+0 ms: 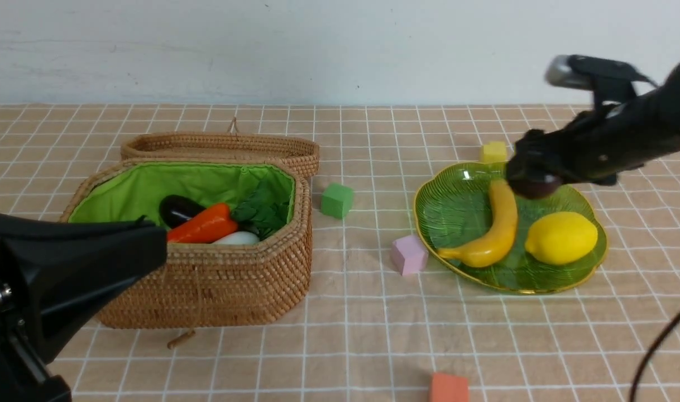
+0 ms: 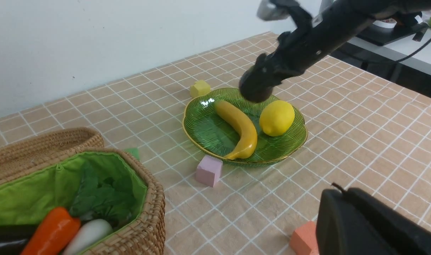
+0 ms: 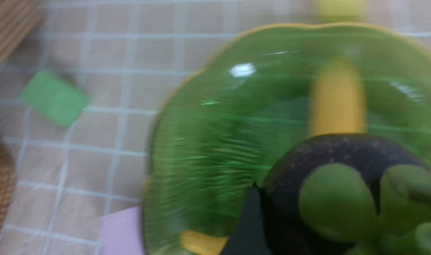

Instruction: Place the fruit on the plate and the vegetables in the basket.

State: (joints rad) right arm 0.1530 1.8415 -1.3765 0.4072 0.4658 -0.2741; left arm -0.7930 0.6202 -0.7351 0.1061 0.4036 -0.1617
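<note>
Right gripper (image 1: 532, 181) holding the mangosteen (image 1: 535, 186) above the plate (image 1: 463, 201), jaws spread wide around the round fruit. The fruit hangs over the plate's middle, near the banana (image 1: 493, 226) and the lemon (image 1: 561, 237). It appears clear of the glass, though motion blur in the wrist view leaves this uncertain. The release therefore turns on the bare glass to the left of the banana. The banana's long axis runs from far to near, curving toward the plate's near-left edge. The mangosteen is round and dark purple, speckled, with a lobed green cap (image 3: 337, 203). The left gripper (image 1: 144, 245), nearer the basket (image 1: 234, 279), has its jaws closed and holds nothing. Eggplant (image 1: 178, 209), carrot (image 1: 203, 226) and radish (image 1: 236, 238) lie inside the basket.
</note>
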